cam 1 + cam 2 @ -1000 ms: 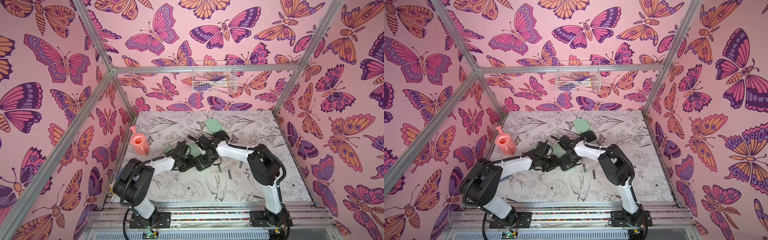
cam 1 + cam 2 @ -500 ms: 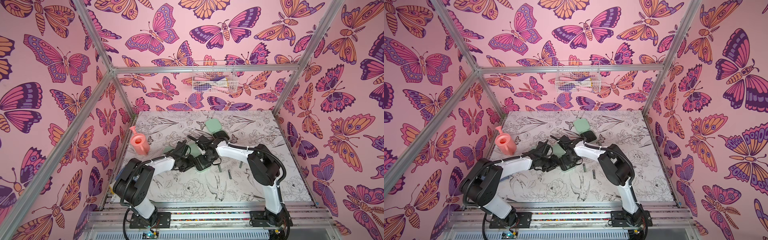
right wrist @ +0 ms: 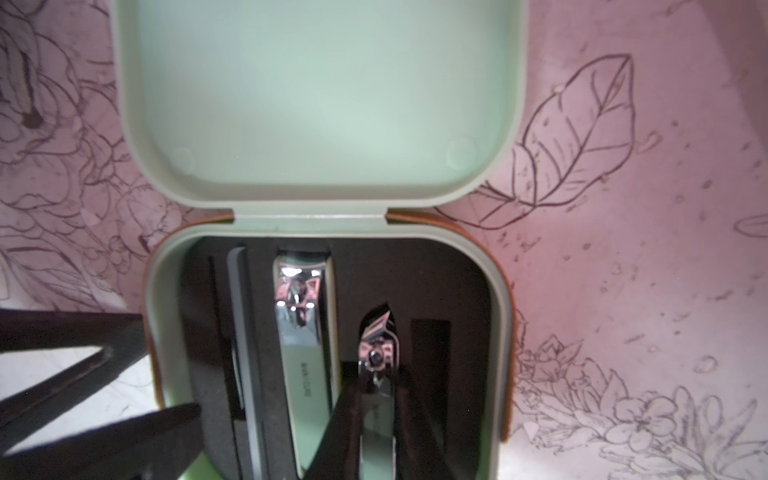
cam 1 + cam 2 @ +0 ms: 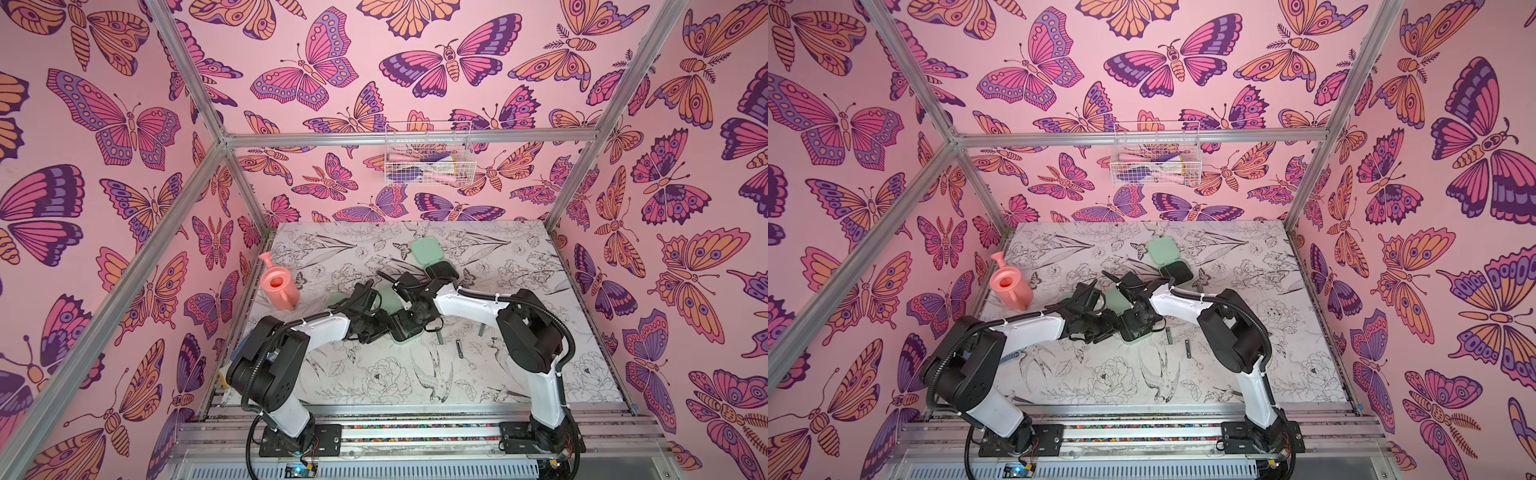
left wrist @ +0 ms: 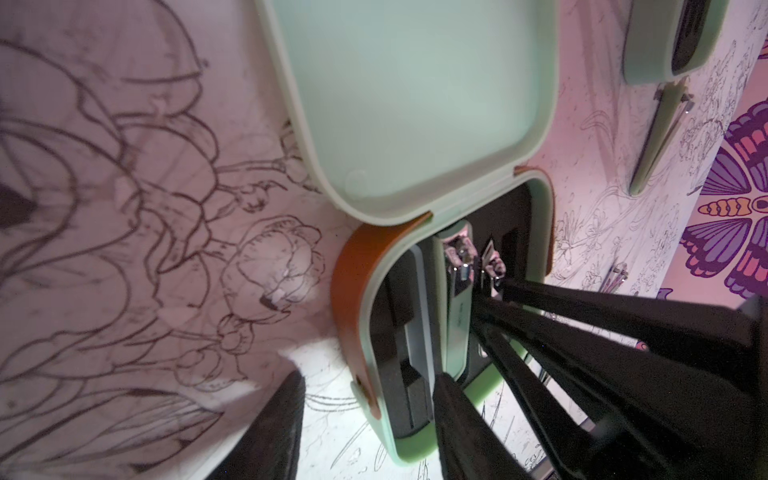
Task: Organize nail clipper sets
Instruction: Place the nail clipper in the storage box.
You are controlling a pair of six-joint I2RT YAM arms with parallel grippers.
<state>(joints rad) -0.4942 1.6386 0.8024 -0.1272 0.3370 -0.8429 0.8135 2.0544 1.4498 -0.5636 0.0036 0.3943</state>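
Observation:
An open mint-green case [image 3: 500, 332] lies mid-table with its lid [image 3: 320, 104] flat. Its black tray holds a large clipper [image 3: 303, 353] and a grey file [image 3: 245, 332]. My right gripper [image 3: 376, 386] is shut on a slim small clipper [image 3: 376, 357] that lies in its tray slot. My left gripper [image 5: 370, 380] is open and straddles the case's side wall [image 5: 353, 291], one finger inside and one outside on the table. In both top views the two grippers meet over this case [image 4: 405, 330] [image 4: 1136, 334]. A second open case [image 4: 424, 250] lies behind.
A pink watering can [image 4: 279, 286] stands at the left of the table. Loose grey tools [image 4: 459, 348] lie to the right of the middle case. A white wire basket [image 4: 428, 160] hangs on the back wall. The second case's black base [image 4: 442, 270] sits near the right forearm.

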